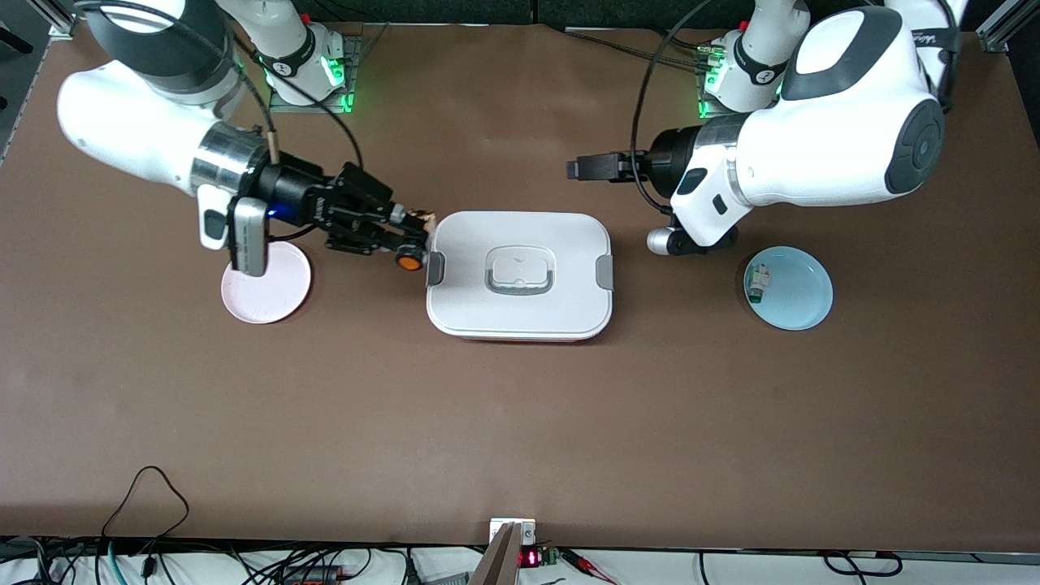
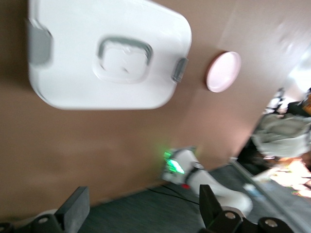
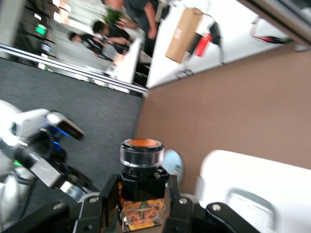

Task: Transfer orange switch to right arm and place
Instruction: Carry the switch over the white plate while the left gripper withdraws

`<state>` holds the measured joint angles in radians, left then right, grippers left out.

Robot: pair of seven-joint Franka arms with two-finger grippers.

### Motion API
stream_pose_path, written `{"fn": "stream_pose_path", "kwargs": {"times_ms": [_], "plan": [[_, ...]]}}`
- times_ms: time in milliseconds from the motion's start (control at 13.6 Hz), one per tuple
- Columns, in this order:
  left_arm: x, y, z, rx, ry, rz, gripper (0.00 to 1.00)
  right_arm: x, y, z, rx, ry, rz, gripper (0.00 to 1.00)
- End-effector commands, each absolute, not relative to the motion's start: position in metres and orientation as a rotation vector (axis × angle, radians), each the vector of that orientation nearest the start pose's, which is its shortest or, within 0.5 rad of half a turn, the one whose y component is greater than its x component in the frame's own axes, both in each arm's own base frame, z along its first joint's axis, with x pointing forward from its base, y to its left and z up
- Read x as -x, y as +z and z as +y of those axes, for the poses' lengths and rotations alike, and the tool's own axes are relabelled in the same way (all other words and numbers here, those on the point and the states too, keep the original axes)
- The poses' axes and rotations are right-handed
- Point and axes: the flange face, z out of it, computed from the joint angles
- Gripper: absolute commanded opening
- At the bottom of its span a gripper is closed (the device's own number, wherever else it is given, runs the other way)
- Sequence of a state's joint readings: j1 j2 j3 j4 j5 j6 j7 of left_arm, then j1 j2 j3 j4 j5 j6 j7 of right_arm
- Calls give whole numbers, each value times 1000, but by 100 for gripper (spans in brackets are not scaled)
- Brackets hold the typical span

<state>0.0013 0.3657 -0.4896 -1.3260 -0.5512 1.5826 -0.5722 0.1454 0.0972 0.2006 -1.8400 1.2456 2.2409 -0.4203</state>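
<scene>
Beside the white lidded container (image 1: 518,275), at its right-arm end, right gripper (image 1: 410,237) clamped on the orange switch (image 1: 409,260), between container and pink plate (image 1: 267,283). Up over the table near the container's left-arm end, left gripper (image 1: 578,169) spread wide, holding nothing.

I found almost nothing I could read. A small display (image 1: 529,557) at the tabletop's (image 1: 520,422) edge nearest the front camera glowed with red digits, too small for me to make out. Dark lettering on my left arm's upper casing (image 1: 920,37) was cut off and illegible. The white lidded box (image 1: 520,313) carried no lettering.
</scene>
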Motion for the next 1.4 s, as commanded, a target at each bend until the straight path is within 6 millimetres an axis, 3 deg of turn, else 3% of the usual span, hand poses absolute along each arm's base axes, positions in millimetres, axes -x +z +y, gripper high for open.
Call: {"fn": "stream_pose_path", "kwargs": {"times_ms": [0, 368, 589, 883, 1251, 1325], "plan": [[-567, 566, -292, -2606, -445, -14, 99, -576, 524, 202, 2197, -254, -78, 0], [-558, 574, -276, -2761, -340, -216, 99, -582, 500, 130, 2514, -109, -52, 0], [-550, 589, -255, -2841, -335, -245, 100, -579, 483, 103, 2764, -37, -78, 0], [-543, 605, -197, -2954, -278, -110, 100, -576, 435, 83, 2977, 70, -57, 0], [-540, 599, -81, -2957, -253, -213, 100, -568, 363, 51, 3147, 76, -29, 0], [-536, 598, -65, -2985, -249, -207, 100, -567, 345, 44, 3153, 63, -25, 0]]}}
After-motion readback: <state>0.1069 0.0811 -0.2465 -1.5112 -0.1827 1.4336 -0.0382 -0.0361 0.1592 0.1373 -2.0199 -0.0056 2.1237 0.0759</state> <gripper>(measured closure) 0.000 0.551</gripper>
